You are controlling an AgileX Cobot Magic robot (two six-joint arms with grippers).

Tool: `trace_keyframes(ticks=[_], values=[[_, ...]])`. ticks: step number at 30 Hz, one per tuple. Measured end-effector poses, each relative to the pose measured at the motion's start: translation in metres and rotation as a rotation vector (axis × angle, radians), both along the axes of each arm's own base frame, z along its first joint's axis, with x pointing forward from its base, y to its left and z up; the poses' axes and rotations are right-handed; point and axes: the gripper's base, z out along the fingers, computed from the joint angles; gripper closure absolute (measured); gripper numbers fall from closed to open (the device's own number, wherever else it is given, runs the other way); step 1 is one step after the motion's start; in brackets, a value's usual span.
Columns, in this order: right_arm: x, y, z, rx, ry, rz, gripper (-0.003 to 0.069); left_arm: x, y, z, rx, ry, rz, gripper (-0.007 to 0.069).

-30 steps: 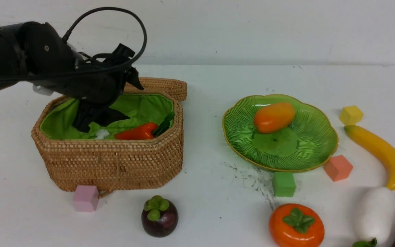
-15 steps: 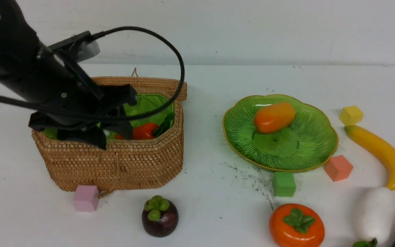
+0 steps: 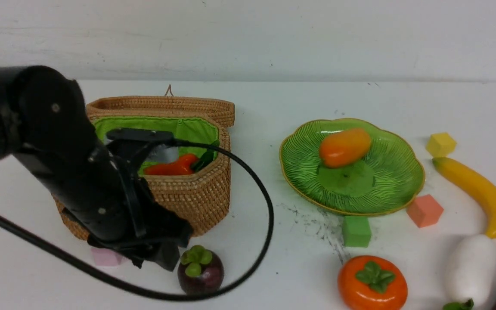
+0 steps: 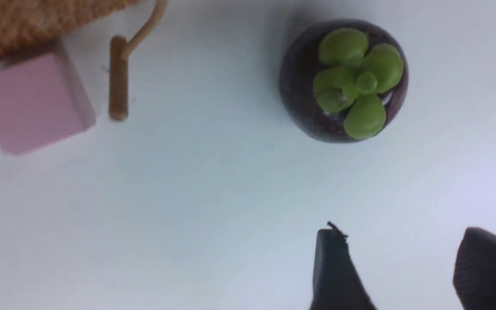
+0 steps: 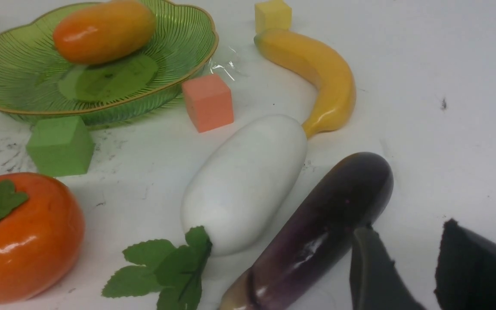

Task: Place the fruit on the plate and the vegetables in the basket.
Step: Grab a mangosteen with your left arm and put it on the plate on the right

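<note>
My left gripper (image 3: 158, 258) hangs open and empty just left of the dark purple mangosteen (image 3: 200, 272), in front of the wicker basket (image 3: 200, 198). In the left wrist view the gripper (image 4: 398, 234) stands apart from the mangosteen (image 4: 342, 79). A red-orange vegetable (image 3: 172, 165) lies in the basket. The mango (image 3: 344, 147) rests on the green plate (image 3: 385, 189). Persimmon (image 3: 372, 284), banana (image 3: 476, 193) and white vegetable (image 3: 471, 269) lie on the table. My right gripper (image 5: 405, 228) is open beside a purple eggplant (image 5: 321, 232), holding nothing.
Small cubes lie about: pink (image 3: 106, 257) by the basket's front, green (image 3: 355, 231) and salmon (image 3: 424, 210) at the plate's near edge, yellow (image 3: 440, 144) past the banana. The left arm's cable loops low around the mangosteen. The basket's lid lies open behind it.
The left arm has come up out of the basket, swung toward the front and dropped down beside the mangosteen. Its jaws narrowed a little. The red-orange vegetable stays in the basket.
</note>
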Motion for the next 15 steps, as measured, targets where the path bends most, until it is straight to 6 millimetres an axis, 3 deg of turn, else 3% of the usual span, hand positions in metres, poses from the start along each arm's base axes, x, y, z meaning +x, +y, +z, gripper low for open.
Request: trace_keyframes(ticks=[3,8,9,15], values=[[0.0,0.0,0.0,0.0,0.0,0.0,0.0414,-0.006,-0.028,-0.007,0.064,-0.071,-0.062,0.0165],[0.0,0.0,0.0,0.0,0.0,0.0,0.0414,0.001,-0.045,-0.029,0.139,-0.102,-0.023,0.0034],[0.0,0.0,0.0,0.0,0.0,0.0,0.0414,0.004,-0.049,-0.041,0.184,-0.096,-0.015,-0.0018],[0.0,0.0,0.0,0.0,0.0,0.0,0.0414,0.019,-0.057,-0.076,0.247,-0.089,0.029,-0.0047]])
